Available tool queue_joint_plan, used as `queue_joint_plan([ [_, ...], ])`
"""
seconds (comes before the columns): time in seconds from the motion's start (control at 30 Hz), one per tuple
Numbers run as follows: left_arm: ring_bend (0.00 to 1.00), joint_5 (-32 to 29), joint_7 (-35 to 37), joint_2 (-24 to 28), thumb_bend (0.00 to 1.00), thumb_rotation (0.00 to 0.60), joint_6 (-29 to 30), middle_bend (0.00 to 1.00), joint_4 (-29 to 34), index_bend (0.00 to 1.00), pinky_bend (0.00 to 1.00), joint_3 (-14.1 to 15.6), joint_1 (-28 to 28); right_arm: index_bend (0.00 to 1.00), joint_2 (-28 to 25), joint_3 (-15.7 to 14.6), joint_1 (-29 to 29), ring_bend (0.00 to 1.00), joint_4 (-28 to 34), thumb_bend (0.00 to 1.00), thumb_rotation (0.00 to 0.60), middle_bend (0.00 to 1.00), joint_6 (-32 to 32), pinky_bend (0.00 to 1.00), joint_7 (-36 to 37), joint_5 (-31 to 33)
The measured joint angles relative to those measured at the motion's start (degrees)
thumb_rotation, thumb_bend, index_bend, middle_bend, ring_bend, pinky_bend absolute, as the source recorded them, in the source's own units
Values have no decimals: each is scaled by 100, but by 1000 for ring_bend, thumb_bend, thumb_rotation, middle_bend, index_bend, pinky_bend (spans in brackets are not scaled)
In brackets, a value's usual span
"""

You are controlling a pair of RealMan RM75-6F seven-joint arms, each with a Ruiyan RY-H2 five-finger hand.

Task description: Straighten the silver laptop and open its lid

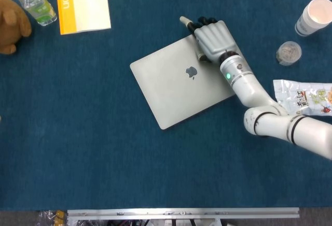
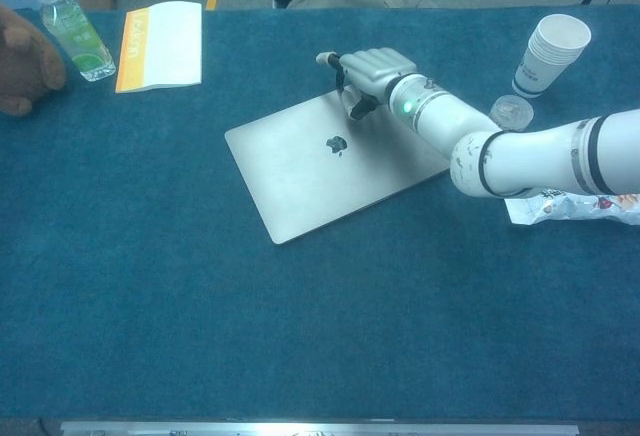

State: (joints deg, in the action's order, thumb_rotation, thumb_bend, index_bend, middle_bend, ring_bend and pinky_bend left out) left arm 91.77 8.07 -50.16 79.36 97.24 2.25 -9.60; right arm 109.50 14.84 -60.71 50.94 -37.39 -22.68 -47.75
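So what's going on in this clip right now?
The right hand rests at the far corner of the silver laptop, fingers curled over its edge. The laptop lies closed and skewed on the blue table; the lid is not yet up. The left hand is out of view. A bottle, booklet, cups and a snack bag sit around the edges, untouched.

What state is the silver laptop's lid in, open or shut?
Shut. The silver laptop lies flat, logo up, with no screen or keys showing, and the right hand rests at its far corner.
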Motion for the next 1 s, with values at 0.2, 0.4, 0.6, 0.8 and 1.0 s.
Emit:
queue_joint_plan([
  [0.2,3,56,7,-6,247,599,10,27,-25,86,38,28,18,0,-178,-43,87,121,324,637,583,303,-134,175,-182,51],
  [0.4,1,72,18,-28,248,598,40,27,-56,85,38,31,38,0,-327,-58,166,119,515,637,585,303,-310,175,-335,133],
  [0.6,1,38,25,-39,247,598,22,27,-71,85,38,4,25,0,-242,-26,126,112,338,637,585,294,-239,175,-329,177],
  [0.8,1,6,26,-45,248,595,-17,27,-103,85,38,2,18,0,-27,-19,58,109,15,637,585,292,-111,175,-280,155],
  [1.0,1,-1,84,-52,247,597,-5,27,-156,85,38,3,32,0,37,-29,49,108,-91,637,584,292,-74,175,-265,89],
])
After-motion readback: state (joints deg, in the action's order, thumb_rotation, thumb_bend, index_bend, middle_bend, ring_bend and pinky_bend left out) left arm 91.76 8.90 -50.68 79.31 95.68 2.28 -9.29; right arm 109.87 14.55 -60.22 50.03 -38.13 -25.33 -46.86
